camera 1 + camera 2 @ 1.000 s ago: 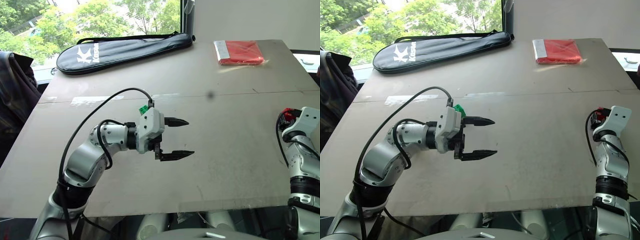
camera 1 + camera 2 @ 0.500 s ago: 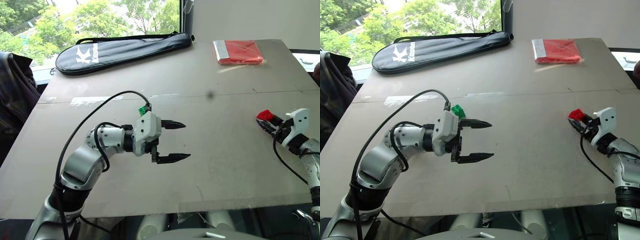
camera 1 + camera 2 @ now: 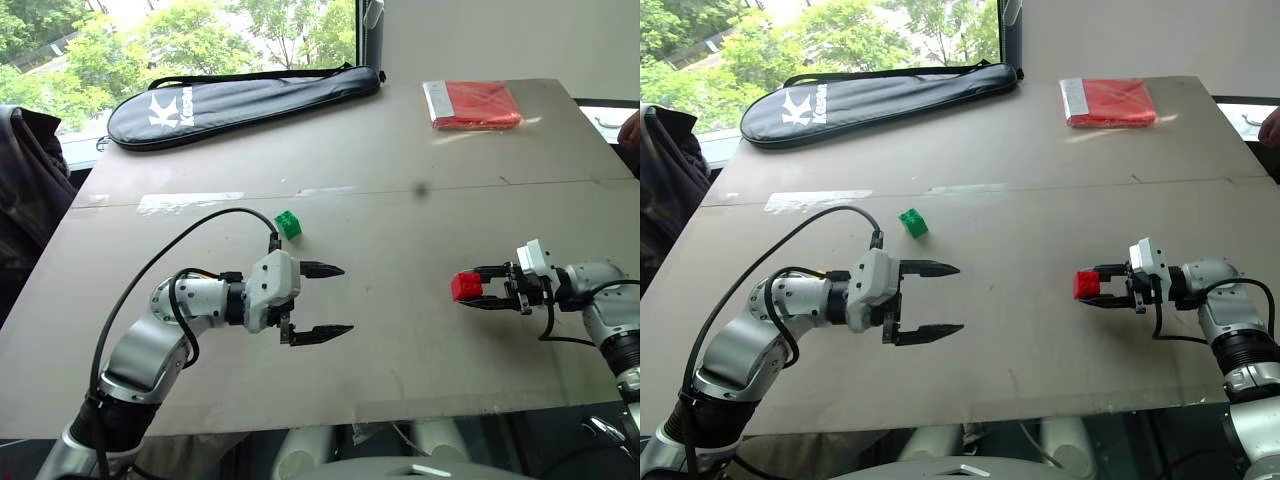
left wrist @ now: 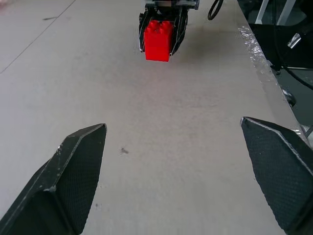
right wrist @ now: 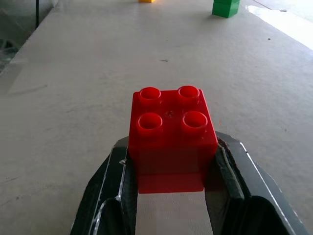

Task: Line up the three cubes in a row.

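Step in hand: I was bringing the red cube [image 3: 466, 286] in toward the middle of the table [image 3: 400, 150], so I judged this was the carry part, not the putting-down part yet
Right gripper [image 3: 484, 291]: its two black fingers were pinched tight on the red cube, one on each side, studs facing up
Left gripper [image 3: 325, 298]: its fingers were spread wide with nothing between them, and it hung just over the table, pointing toward the red cube
Green cube [image 3: 289, 224]: it sat on the table a little past my left gripper, well apart from the red one
Yellow cube [image 5: 146, 1]: I could see just a small yellow bit at the far edge of the right wrist view, near the green one
Flat red packet [image 3: 473, 104]: at the far side of the table, not part of my job
Next move: I thought I had to set the red cube down in line with the green and yellow ones, flat on the table, then let go gently so it would not tip
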`<state>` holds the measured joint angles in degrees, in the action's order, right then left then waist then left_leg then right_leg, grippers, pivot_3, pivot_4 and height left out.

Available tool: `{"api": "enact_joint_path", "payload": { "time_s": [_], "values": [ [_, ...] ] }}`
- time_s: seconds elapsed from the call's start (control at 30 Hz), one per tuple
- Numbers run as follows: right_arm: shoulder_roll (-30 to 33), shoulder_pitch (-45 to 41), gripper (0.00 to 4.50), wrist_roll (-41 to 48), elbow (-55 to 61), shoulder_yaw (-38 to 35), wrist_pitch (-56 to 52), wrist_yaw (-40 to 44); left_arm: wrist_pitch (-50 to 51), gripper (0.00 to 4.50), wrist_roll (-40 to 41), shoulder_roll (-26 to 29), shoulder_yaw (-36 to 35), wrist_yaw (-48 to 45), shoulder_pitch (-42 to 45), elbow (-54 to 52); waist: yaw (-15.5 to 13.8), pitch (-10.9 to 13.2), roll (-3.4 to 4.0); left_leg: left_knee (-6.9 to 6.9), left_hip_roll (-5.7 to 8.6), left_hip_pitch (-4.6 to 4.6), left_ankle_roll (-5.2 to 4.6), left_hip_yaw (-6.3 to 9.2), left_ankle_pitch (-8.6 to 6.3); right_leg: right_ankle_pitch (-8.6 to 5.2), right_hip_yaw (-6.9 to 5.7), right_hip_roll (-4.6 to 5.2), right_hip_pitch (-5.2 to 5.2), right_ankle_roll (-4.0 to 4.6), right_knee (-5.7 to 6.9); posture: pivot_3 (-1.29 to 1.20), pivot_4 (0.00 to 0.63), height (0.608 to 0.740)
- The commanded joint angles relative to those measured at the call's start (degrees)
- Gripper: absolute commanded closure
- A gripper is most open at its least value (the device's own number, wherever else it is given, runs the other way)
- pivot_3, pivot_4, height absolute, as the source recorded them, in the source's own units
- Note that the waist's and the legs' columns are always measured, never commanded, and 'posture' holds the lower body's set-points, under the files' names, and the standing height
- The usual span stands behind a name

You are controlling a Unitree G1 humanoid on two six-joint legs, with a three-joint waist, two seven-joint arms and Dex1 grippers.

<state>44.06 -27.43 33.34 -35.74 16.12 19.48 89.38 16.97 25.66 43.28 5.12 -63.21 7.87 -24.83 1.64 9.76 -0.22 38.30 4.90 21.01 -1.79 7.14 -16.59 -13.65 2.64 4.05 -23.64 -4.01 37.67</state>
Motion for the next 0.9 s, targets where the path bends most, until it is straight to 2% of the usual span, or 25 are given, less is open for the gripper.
{"api": "enact_joint_path", "payload": {
  "time_s": [0.03, 0.17, 0.37, 0.4, 0.43, 0.53, 0.57, 0.73, 0.9],
  "values": [
    [2.4, -2.2, 3.21, 3.7, -0.3, 4.6, 2.8, 3.1, -0.3, 0.00, -0.1, 0.6, -1.1, 1.1, -1.1, -4.0, -0.2, 0.0, 0.00, 0.00, 0.01, 0.03, 0.00, 0.00, 0.00, 0.00, -0.01, 0.01, -0.01, 0.00, -0.03, 0.00, 0.150, 0.712],
    [3.6, -3.2, 3.21, 4.9, 0.8, 8.6, 5.0, 3.1, 0.1, 0.00, -0.4, 0.6, -0.7, 2.0, -2.1, -5.3, -0.9, 0.0, 0.01, -0.01, 0.01, 0.10, 0.01, 0.04, 0.00, 0.00, -0.04, 0.01, -0.08, 0.00, -0.05, 0.00, 0.150, 0.712],
    [2.8, -6.9, 3.21, 2.9, -0.7, 9.7, 5.9, 3.1, 0.8, 0.00, -0.4, 0.6, -0.4, 2.4, -1.7, -6.0, -0.8, 0.0, 0.03, 0.00, 0.01, 0.11, -0.01, 0.06, -0.01, 0.00, -0.05, 0.00, -0.08, 0.01, -0.02, 0.00, 0.150, 0.712],
    [2.5, -7.6, 2.18, 2.7, -1.3, 9.8, 5.8, 3.1, 0.9, 0.00, -0.4, 0.6, -0.4, 2.4, -1.7, -6.0, -0.8, 0.0, 0.03, 0.00, 0.01, 0.11, -0.01, 0.06, -0.01, 0.01, -0.05, 0.00, -0.09, 0.01, 0.00, 0.00, 0.150, 0.712],
    [2.5, -8.2, 1.87, 2.6, -1.7, 10.2, 5.6, 3.1, 1.0, 0.00, -0.4, 0.6, -0.5, 2.3, -1.6, -6.0, -0.9, 0.0, 0.03, 0.00, 0.01, 0.11, 0.00, 0.07, -0.01, 0.01, -0.06, -0.01, -0.09, 0.01, 0.01, 0.00, 0.150, 0.712],
    [2.1, -9.6, 0.43, 1.8, -3.5, 10.5, 6.3, 3.1, 1.1, 0.00, -0.5, 0.5, -0.4, 2.3, -1.5, -6.0, -0.9, 0.0, 0.03, 0.00, 0.01, 0.12, 0.01, 0.14, 0.00, 0.01, -0.13, -0.01, -0.08, 0.02, 0.00, 0.00, 0.150, 0.712],
    [2.2, -9.9, 0.08, 1.8, -3.9, 10.9, 6.3, 3.1, 1.1, 0.00, -0.5, 0.5, -0.3, 2.4, -1.4, -6.1, -1.0, 0.0, 0.03, 0.00, 0.01, 0.14, 0.01, 0.16, 0.00, 0.01, -0.14, 0.00, -0.08, 0.02, -0.02, 0.00, 0.150, 0.712],
    [-0.1, -12.0, 0.08, -2.1, -14.7, 11.6, 10.5, 3.1, 1.3, 0.00, -0.7, 0.0, 0.3, 2.7, -0.8, -6.1, -1.0, 0.0, 0.03, 0.00, 0.02, 0.18, 0.03, 0.15, 0.00, 0.01, -0.15, 0.01, -0.10, 0.02, -0.06, 0.00, 0.150, 0.712],
    [-0.8, -13.3, 0.08, -4.5, -18.2, 11.4, 12.0, 3.1, 0.9, 0.00, -1.1, 0.1, 0.6, 2.7, -0.7, -5.9, -0.8, 0.0, 0.05, 0.00, 0.02, 0.17, 0.03, 0.14, 0.00, 0.01, -0.13, 0.00, -0.11, 0.03, -0.02, 0.00, 0.150, 0.712]
  ]
}}
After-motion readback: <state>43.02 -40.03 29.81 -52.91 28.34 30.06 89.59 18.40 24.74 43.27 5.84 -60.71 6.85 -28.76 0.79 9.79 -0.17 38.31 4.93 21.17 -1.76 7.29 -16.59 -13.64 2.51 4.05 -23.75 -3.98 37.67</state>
